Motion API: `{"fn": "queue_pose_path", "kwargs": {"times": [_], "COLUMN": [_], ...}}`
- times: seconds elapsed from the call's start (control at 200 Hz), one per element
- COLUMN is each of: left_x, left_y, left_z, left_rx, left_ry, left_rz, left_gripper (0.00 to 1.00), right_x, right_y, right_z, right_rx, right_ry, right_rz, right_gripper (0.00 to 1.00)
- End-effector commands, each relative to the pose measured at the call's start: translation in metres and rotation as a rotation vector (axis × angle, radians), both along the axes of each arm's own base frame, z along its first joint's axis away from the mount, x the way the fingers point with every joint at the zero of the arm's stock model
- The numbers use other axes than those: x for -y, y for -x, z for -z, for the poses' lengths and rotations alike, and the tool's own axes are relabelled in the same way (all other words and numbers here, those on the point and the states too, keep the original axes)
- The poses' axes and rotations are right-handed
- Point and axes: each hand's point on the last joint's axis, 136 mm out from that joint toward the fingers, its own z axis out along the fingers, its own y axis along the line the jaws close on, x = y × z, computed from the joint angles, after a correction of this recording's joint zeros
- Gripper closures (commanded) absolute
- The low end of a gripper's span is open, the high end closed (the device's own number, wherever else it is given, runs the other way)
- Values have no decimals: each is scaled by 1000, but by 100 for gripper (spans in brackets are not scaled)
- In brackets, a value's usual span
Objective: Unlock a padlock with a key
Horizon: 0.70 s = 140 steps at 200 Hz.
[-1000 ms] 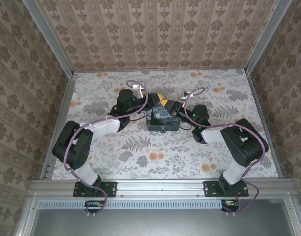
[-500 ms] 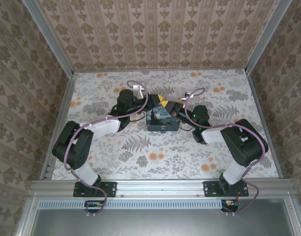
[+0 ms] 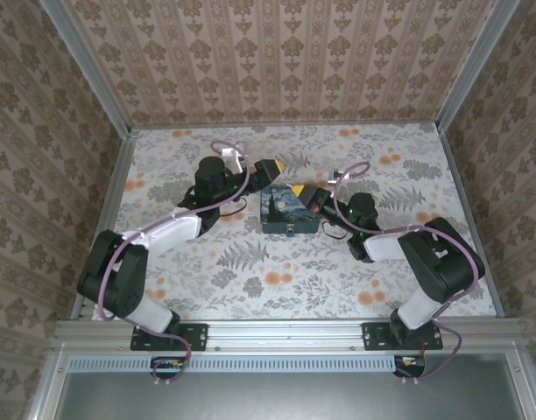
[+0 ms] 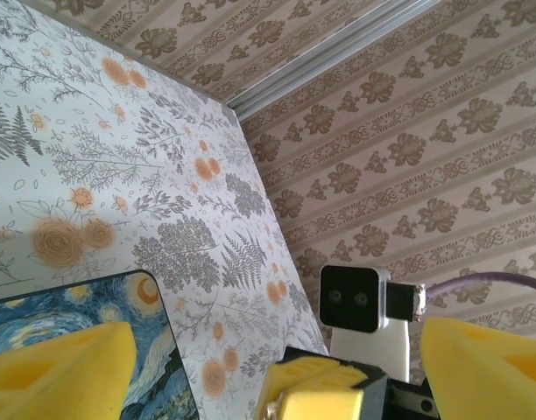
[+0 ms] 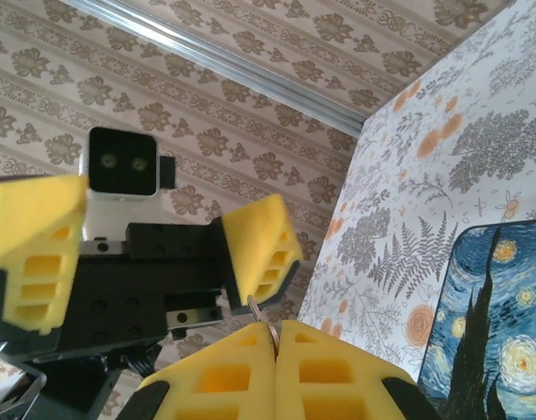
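Note:
The blue night-sky painted box [image 3: 288, 210] sits mid-table between the two arms. The tiny dark padlock [image 3: 288, 232] looks to hang on its near face, too small to make out. My right gripper [image 3: 305, 194] hovers at the box's right back corner. In the right wrist view its yellow pads [image 5: 338, 367] are pressed shut on a thin metal key [image 5: 257, 308], whose blade sticks out past the tips. My left gripper [image 3: 266, 168] stands open just behind the box, with nothing between its yellow fingers [image 4: 62, 372]. In the left wrist view the right gripper's tips [image 4: 325, 389] face my left gripper [image 4: 277, 341].
Floral tabletop [image 3: 277, 280] is walled by patterned panels with an aluminium frame [image 3: 84, 70]. The box lid's corner [image 4: 84, 311] shows low in the left wrist view. The right wrist camera [image 4: 360, 302] and left wrist camera [image 5: 122, 162] face each other closely.
My left gripper has opened and drawn back and left, away from the box's top. My right gripper stays shut on the key and has barely moved.

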Motion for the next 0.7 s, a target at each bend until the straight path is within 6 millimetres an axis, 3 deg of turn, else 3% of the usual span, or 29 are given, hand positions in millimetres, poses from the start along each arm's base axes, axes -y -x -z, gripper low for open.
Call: {"fn": "queue_pose_path", "kwargs": {"times": [0.0, 0.16, 0.405, 0.56, 0.695], "left_x": [-9, -5, 14, 23, 31], "left_y": [14, 49, 102, 115, 109], "left_z": [10, 40, 113, 151, 174], "left_rx": [25, 30, 16, 6, 6], "left_ry": [-90, -244, -471, -544, -570], "left_rz": [-1, 58, 151, 177, 176], "left_gripper": [6, 5, 5, 9, 13], "right_x": [7, 18, 30, 30, 32], "right_y": [5, 3, -1, -2, -6], "right_z": [0, 16, 43, 50, 54], "right_rx": [-1, -92, -220, -239, -249], "right_ry": [25, 91, 136, 133, 136], "right_rz": [12, 60, 118, 119, 127], "right_gripper": [100, 100, 100, 100, 100]}}
